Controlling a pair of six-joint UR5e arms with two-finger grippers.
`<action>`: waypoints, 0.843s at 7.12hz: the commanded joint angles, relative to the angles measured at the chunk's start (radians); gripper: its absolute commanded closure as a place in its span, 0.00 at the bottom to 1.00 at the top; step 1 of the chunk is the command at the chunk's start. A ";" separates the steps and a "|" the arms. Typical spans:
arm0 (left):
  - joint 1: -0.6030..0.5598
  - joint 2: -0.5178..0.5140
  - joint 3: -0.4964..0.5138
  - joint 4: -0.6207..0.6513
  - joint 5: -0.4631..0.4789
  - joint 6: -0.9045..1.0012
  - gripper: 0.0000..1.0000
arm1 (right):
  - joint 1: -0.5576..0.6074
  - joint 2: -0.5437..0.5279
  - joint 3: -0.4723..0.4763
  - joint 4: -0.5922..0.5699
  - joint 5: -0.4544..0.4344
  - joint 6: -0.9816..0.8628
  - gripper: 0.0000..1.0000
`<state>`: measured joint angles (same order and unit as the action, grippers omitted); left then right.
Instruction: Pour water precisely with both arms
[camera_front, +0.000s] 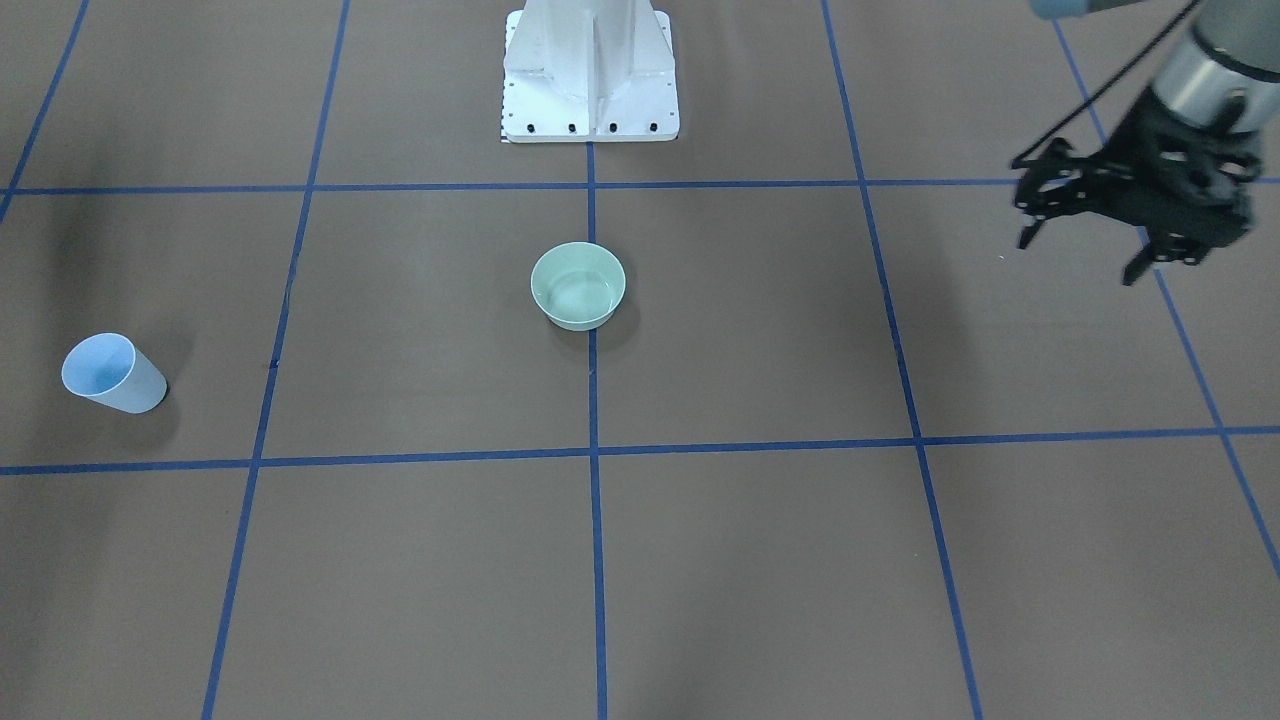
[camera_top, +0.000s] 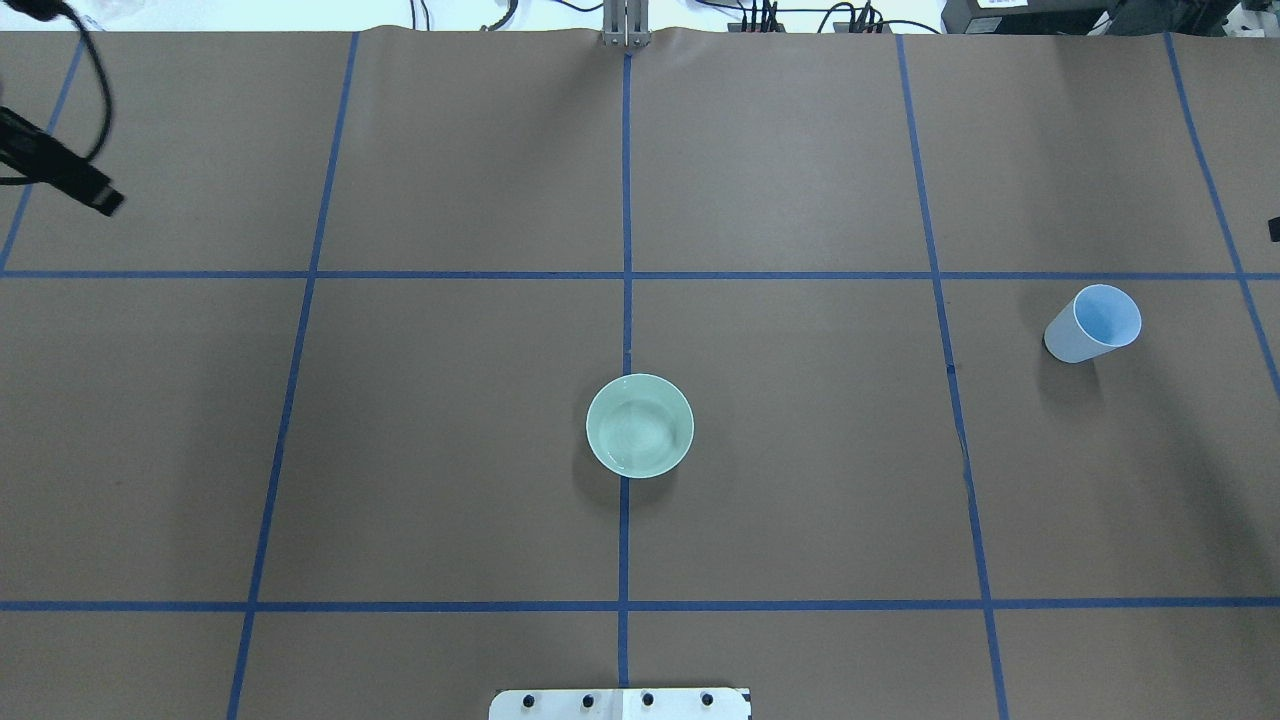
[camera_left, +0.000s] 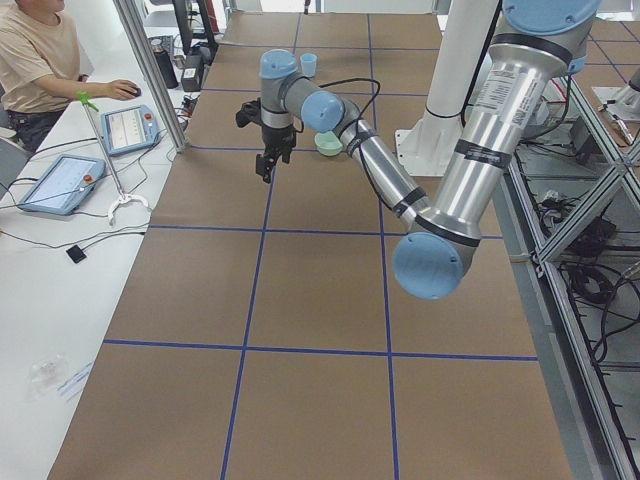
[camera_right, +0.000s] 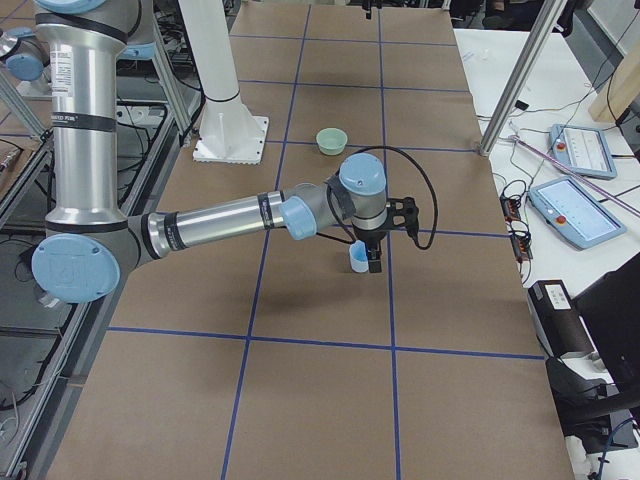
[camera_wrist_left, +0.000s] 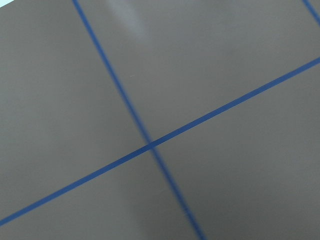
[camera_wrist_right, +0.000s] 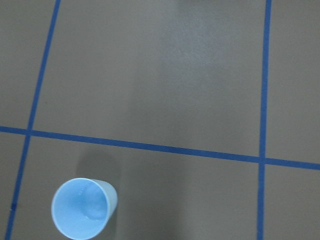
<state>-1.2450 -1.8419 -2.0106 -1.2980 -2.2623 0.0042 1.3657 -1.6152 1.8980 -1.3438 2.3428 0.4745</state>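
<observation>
A pale green bowl (camera_front: 578, 285) stands at the table's middle, also in the overhead view (camera_top: 640, 425); it looks empty. A light blue cup (camera_front: 110, 372) stands upright on the robot's right side (camera_top: 1095, 322); the right wrist view looks down into it (camera_wrist_right: 82, 207) and shows whitish glints at its bottom. My left gripper (camera_front: 1080, 258) hovers open and empty far to the robot's left, well away from the bowl. My right gripper (camera_right: 374, 262) hangs near the cup, apart from it; it is open.
The white bolted pedestal (camera_front: 590, 75) stands behind the bowl. Blue tape lines (camera_top: 626, 250) divide the brown table into squares. An operator (camera_left: 40, 60) sits at a side bench with tablets (camera_left: 60, 182) beyond the table's left end.
</observation>
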 joint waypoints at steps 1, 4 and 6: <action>-0.198 0.148 0.110 -0.013 -0.051 0.370 0.00 | -0.167 0.001 0.134 0.000 -0.128 0.293 0.01; -0.294 0.254 0.210 -0.122 -0.083 0.387 0.00 | -0.486 0.000 0.234 0.000 -0.513 0.694 0.00; -0.294 0.256 0.210 -0.124 -0.083 0.387 0.00 | -0.722 -0.014 0.245 0.000 -0.874 0.896 0.00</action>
<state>-1.5352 -1.5922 -1.8035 -1.4159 -2.3431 0.3911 0.7929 -1.6183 2.1340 -1.3438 1.6968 1.2545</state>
